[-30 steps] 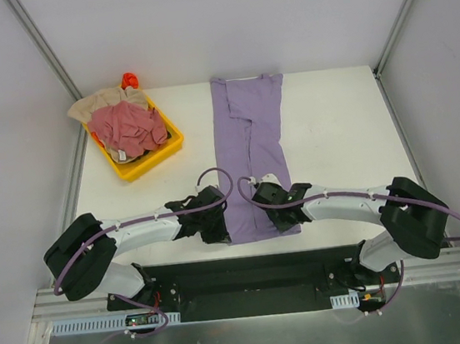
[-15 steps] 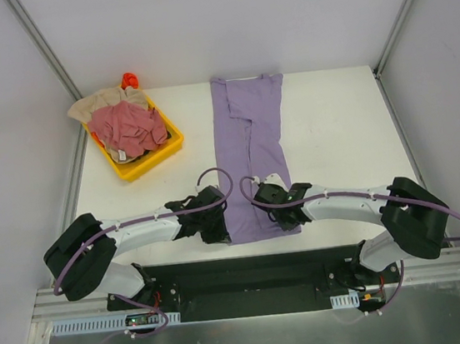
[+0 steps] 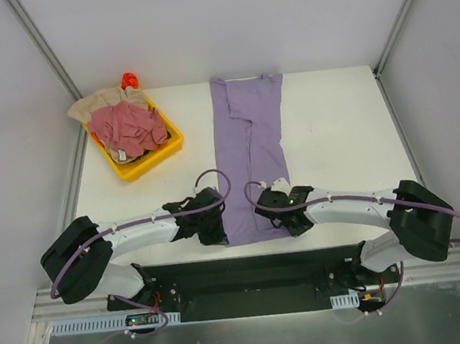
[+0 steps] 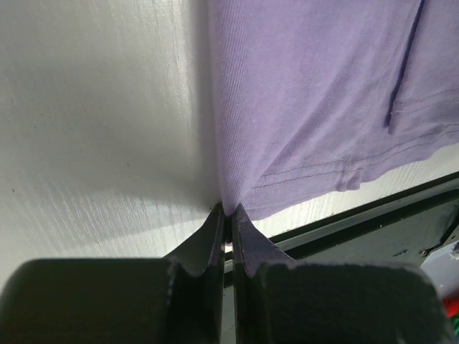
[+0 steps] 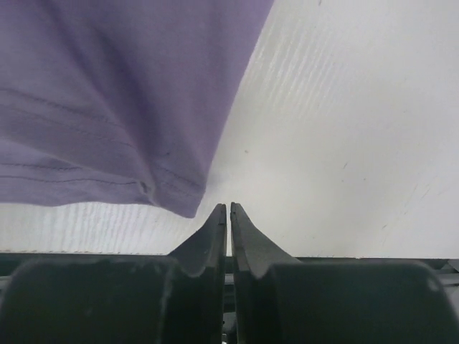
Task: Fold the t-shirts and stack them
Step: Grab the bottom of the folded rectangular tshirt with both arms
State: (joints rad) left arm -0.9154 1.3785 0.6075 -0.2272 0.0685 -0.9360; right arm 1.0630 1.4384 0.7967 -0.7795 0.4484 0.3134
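Note:
The lavender t-shirt (image 3: pixel 247 136) lies lengthwise in a long strip down the middle of the table, its hem at the near edge. My left gripper (image 3: pixel 221 233) is shut on the hem's near left corner; in the left wrist view the purple cloth (image 4: pixel 308 93) is pinched between the fingertips of that gripper (image 4: pixel 228 211). My right gripper (image 3: pixel 293 225) sits by the hem's near right corner. Its own view shows this gripper (image 5: pixel 228 208) shut with nothing in it, the shirt corner (image 5: pixel 179 201) lying just left of the tips. The pink-red t-shirt (image 3: pixel 128 127) and the beige t-shirt (image 3: pixel 96 104) are heaped at the back left.
A yellow tray (image 3: pixel 161 157) holds the two bunched shirts at the back left, with a small orange object (image 3: pixel 128 79) behind it. White table (image 3: pixel 333 126) runs to the right of the shirt. The dark table edge (image 4: pixel 373 215) lies right in front of both grippers.
My right gripper has closed and shifted slightly to the right; the shirt corner now lies outside its jaws. The left gripper has stayed shut on the hem.

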